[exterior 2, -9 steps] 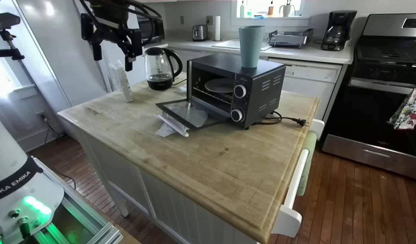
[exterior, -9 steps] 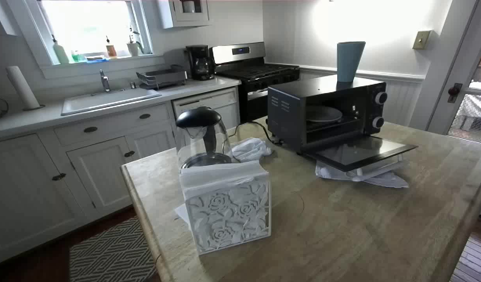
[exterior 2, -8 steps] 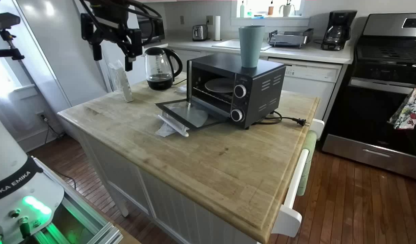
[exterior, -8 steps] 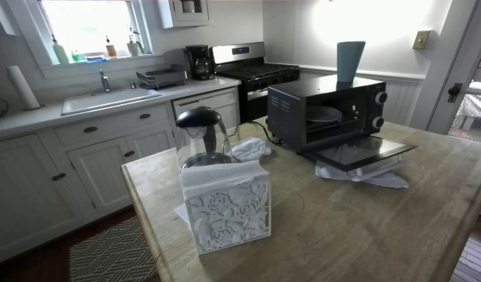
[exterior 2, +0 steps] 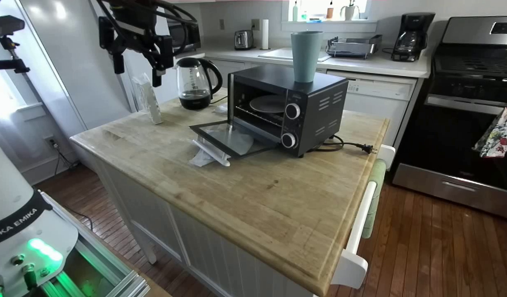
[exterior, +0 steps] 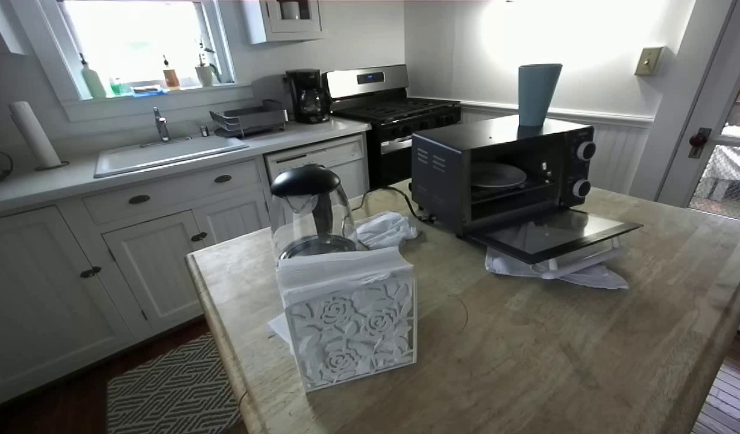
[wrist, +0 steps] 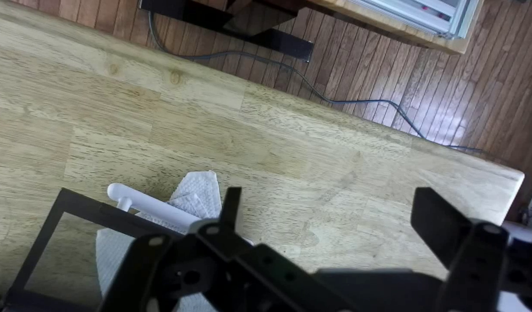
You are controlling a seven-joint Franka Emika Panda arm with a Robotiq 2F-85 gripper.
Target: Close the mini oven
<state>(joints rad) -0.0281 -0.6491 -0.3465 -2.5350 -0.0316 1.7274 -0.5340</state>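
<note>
our claw (wrist: 326,200) is spread and empty, and if we shove the door (exterior 2: 232,140) up too hard, the mini oven (exterior 2: 287,103) on the island (exterior 2: 253,194) could shake off the cup (exterior 2: 306,57) on top.

In an exterior view the robot's lower column (exterior 2: 5,177) is smooth white, crossed by a black band (exterior 2: 15,224) whose pale capitals, cut off at the left, read "ANKA EMIKA"; a light strip (exterior 2: 45,249) glows green near dark round connectors (exterior 2: 29,270). The gripper (exterior 2: 138,72) is black and angular, with looping black cables (exterior 2: 188,19). In the wrist view its blocky fingers (wrist: 435,225) join a linkage (wrist: 220,247) with grey screw heads (wrist: 212,229).
</note>
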